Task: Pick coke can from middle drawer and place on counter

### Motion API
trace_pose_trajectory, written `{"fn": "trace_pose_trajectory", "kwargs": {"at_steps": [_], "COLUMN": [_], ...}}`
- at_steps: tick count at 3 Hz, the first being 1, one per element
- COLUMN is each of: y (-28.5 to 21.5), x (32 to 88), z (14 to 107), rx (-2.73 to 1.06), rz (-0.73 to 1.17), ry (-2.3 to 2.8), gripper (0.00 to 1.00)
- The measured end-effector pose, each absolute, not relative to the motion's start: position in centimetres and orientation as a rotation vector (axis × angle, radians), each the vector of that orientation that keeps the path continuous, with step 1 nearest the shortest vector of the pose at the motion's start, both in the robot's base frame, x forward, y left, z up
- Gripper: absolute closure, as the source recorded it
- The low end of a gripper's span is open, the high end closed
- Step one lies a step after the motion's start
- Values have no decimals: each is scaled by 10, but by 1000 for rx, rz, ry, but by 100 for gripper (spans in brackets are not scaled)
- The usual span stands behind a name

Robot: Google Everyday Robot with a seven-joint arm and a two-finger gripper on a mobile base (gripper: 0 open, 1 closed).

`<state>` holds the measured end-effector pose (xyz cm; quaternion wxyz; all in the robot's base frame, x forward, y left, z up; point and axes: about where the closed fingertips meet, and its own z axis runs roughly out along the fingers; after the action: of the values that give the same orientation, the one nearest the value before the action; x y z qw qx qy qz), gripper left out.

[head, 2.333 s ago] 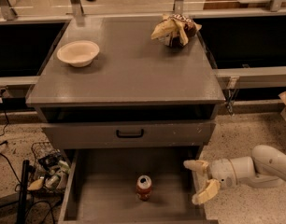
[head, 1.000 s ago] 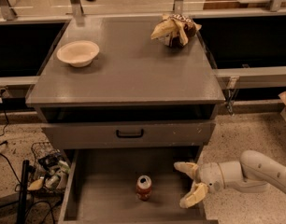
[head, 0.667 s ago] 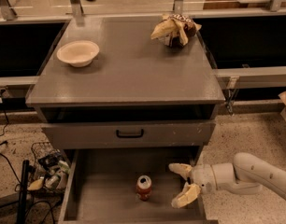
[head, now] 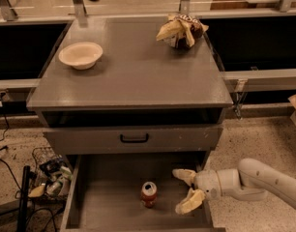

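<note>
Currently the gripper (head: 183,191) sits inside the middle drawer (head: 109,178), fingers spread apart and empty. It lies just right of the upright coke can (head: 149,194), not touching it.

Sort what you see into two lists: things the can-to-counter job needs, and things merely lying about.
Job: coke can, upright in the middle drawer; counter; gripper, jaws open, beside the can, not touching.
Lying about: bowl and snack bag, both on the counter.

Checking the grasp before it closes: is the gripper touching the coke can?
Apart. The camera view shows the open gripper beside the coke can, with bare middle drawer floor between them.
</note>
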<state>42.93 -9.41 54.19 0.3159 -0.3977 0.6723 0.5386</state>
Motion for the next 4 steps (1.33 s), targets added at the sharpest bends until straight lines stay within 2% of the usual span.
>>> {"fn": "trace_pose_trajectory", "kwargs": {"at_steps": [1, 4], "y": [-49, -44], "x": [439, 458], "z": [539, 525], "rx": [-1014, -986], "rz": [1478, 1367], "ry": [1709, 1741], "gripper": [0, 0]}}
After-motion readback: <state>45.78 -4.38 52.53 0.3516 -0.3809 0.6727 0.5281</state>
